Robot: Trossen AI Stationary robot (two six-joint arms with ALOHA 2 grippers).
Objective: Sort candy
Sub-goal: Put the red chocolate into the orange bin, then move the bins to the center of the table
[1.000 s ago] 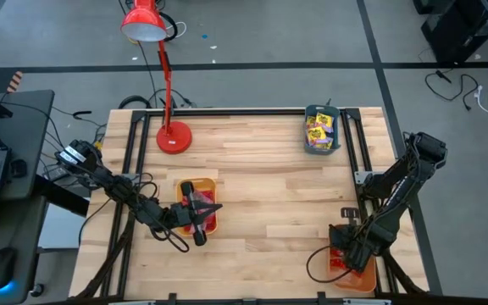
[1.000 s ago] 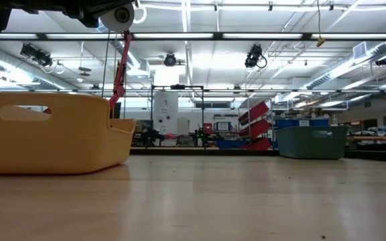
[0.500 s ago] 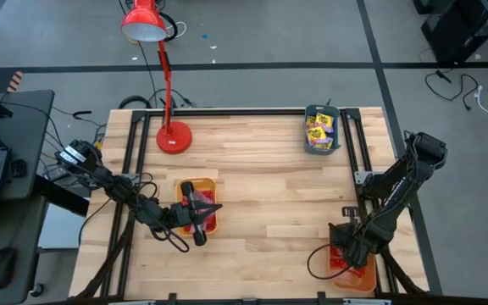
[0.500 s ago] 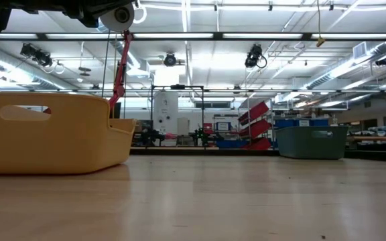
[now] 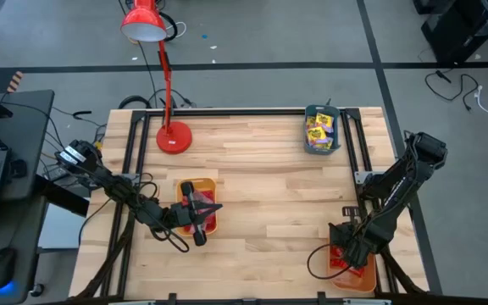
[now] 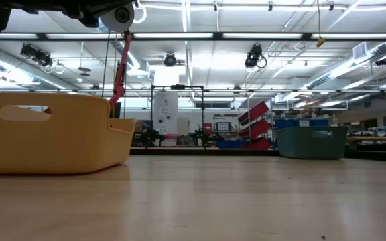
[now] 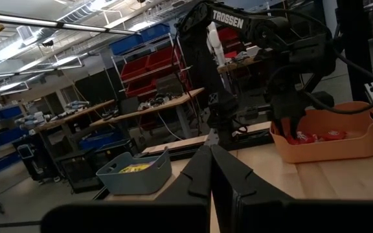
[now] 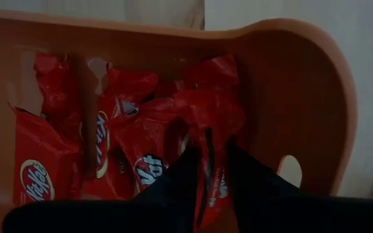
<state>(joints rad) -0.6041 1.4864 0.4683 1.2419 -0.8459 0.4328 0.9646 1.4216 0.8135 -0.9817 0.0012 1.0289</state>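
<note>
Fingers of the right gripper (image 8: 207,169) reach down into the orange tray (image 5: 352,273) at the tabletop's near right corner, still partly open around a red-wrapped candy (image 8: 209,123) that stands between their tips. Around it in that tray lie more red wrapped candies (image 8: 41,165) (white lettering shows on several wrappers), heaped against the tray's wall.

Over at the near left, the left gripper (image 5: 213,207) hangs above a second orange tray (image 5: 209,183), its fingers (image 7: 199,175) pressed together with nothing between them. Red candy (image 5: 190,222) shows in that tray too, partly hidden by the arm.

Yellow packets (image 5: 318,127) with a few pinkish ones among them fill the teal tray (image 5: 322,146) by the far right edge of the tabletop (image 5: 261,169), well apart from both arms. A red desk lamp (image 5: 174,135) stands near the far left corner. From table height, the left orange tray (image 6: 52,134) and the teal tray (image 6: 311,142) both sit flat on the wood.
</note>
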